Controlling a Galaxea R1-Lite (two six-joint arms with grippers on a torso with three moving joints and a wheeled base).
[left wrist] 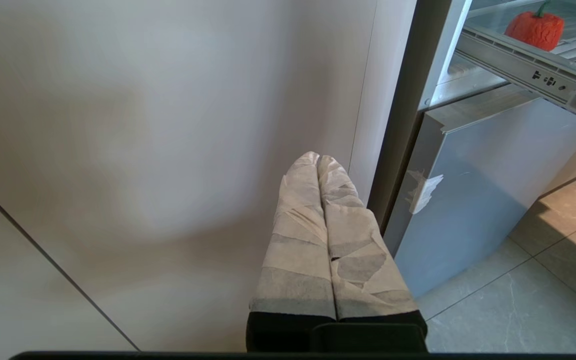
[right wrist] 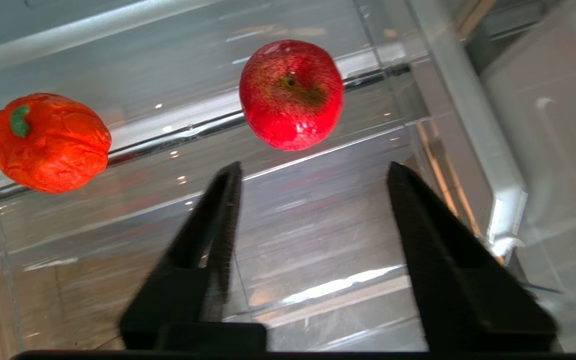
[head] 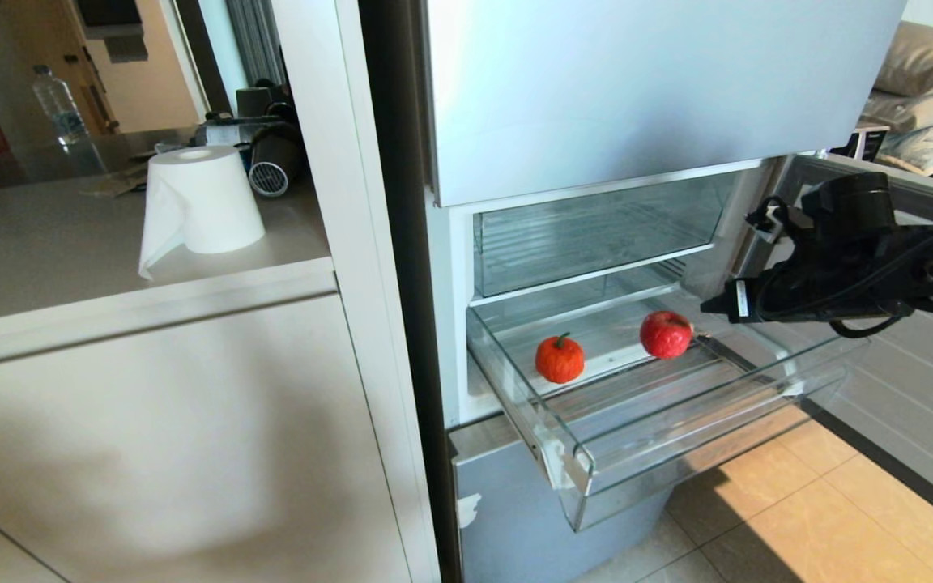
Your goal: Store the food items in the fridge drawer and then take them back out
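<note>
The fridge drawer [head: 677, 444] is pulled out, clear plastic with a ribbed floor. Two food items lie in it: an orange-red pumpkin-like fruit [head: 560, 359] with a green stem towards the left, and a red apple [head: 666, 334] towards the right. My right gripper [head: 713, 306] reaches in from the right, just beside the apple. In the right wrist view my right gripper [right wrist: 314, 169] is open and empty above the drawer floor [right wrist: 293, 240], the apple [right wrist: 291, 95] just beyond its tips and the pumpkin-like fruit [right wrist: 49, 142] off to one side. My left gripper [left wrist: 318, 159] hangs low by the cabinet, its taped fingers [left wrist: 298, 235] pressed together.
A deeper clear bin [head: 596, 231] sits above the drawer. The open fridge door [head: 920, 380] stands at the right, a pale lower panel [head: 515, 510] below the drawer. On the counter at the left are a paper roll [head: 203, 198] and a water bottle [head: 57, 101].
</note>
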